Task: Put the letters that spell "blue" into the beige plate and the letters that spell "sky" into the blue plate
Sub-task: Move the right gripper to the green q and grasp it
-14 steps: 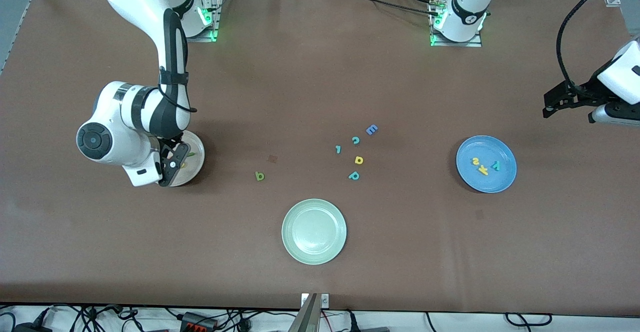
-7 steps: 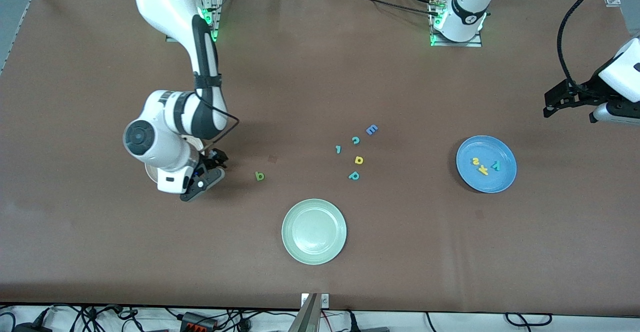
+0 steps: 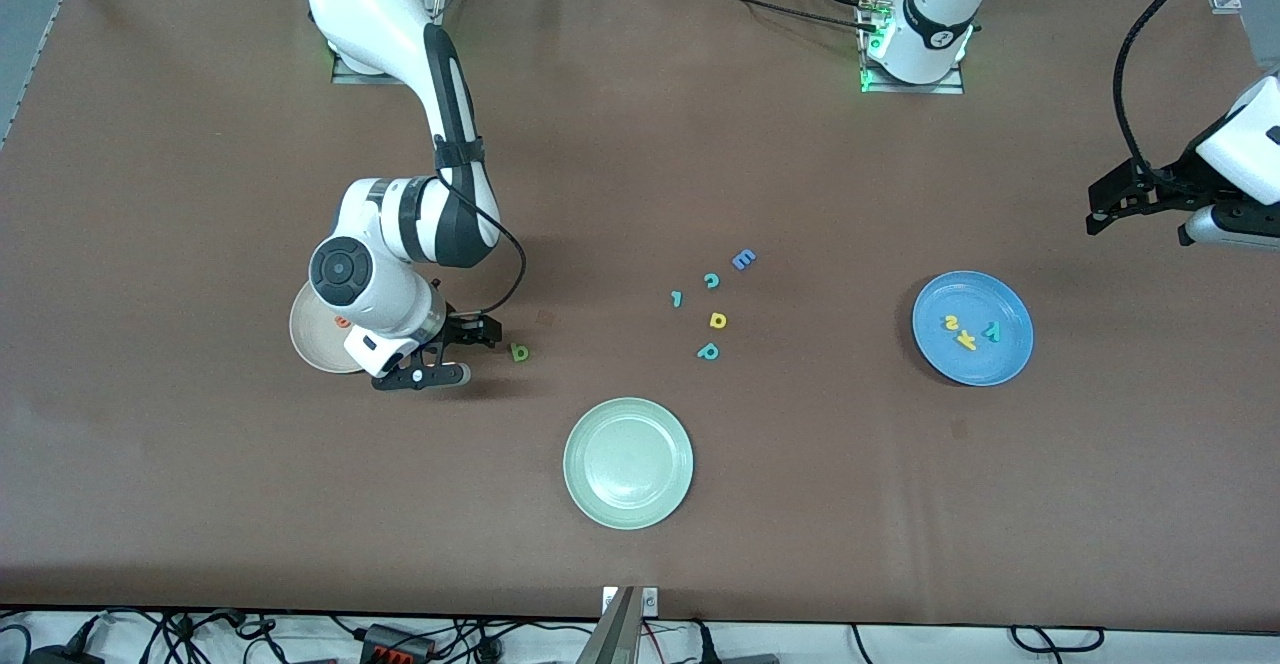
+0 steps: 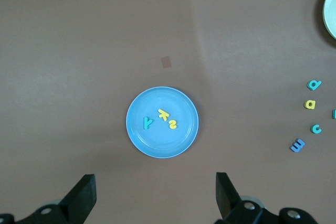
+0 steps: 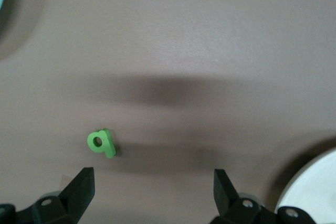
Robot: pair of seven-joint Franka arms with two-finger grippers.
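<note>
Brown worktop (image 3: 700, 144) carries everything. Green b (image 3: 519, 352) lies alone on it, just beside the right gripper (image 3: 455, 352), whose jaws stand wide and empty, apparently lined up to take it. Close by, the beige plate (image 3: 305, 334) is half hidden under that arm, an orange letter (image 3: 342, 322) showing in it (the rest I cannot see). Toward the left arm's end, the blue plate (image 3: 972, 328) already holds the yellow s (image 3: 951, 322), yellow k (image 3: 966, 340) and teal y (image 3: 991, 332), so "sky" looks done. The left gripper (image 3: 1140, 206) waits over bare worktop past it, jaws wide, holding nothing. Spare letters (image 3: 712, 304) sit between, with the pale green plate (image 3: 628, 463) nearer the camera.
</note>
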